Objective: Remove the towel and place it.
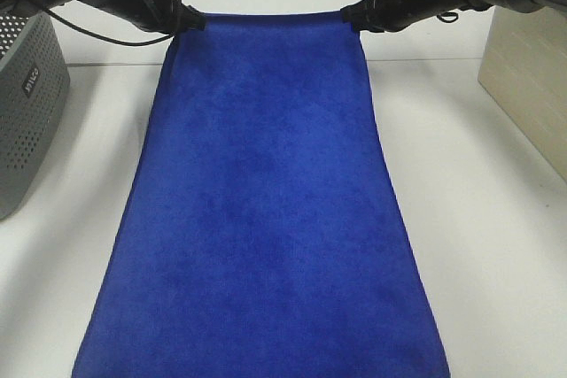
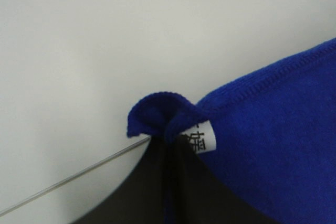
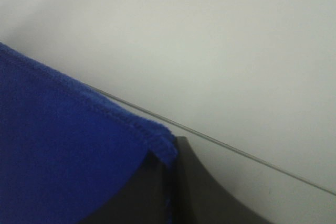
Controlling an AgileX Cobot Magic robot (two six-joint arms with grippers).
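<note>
The deep blue towel hangs stretched flat between my two grippers and fills the middle of the exterior high view, its lower edge cut off by the frame. My left gripper is shut on the towel's upper left corner. The left wrist view shows that corner bunched in the jaws, with a small white tag. My right gripper is shut on the upper right corner, seen pinched in the right wrist view. Both grippers are held high over the far part of the white table.
A grey perforated basket stands at the left on the white table. A beige box stands at the right edge. The white table top goes on behind the grippers.
</note>
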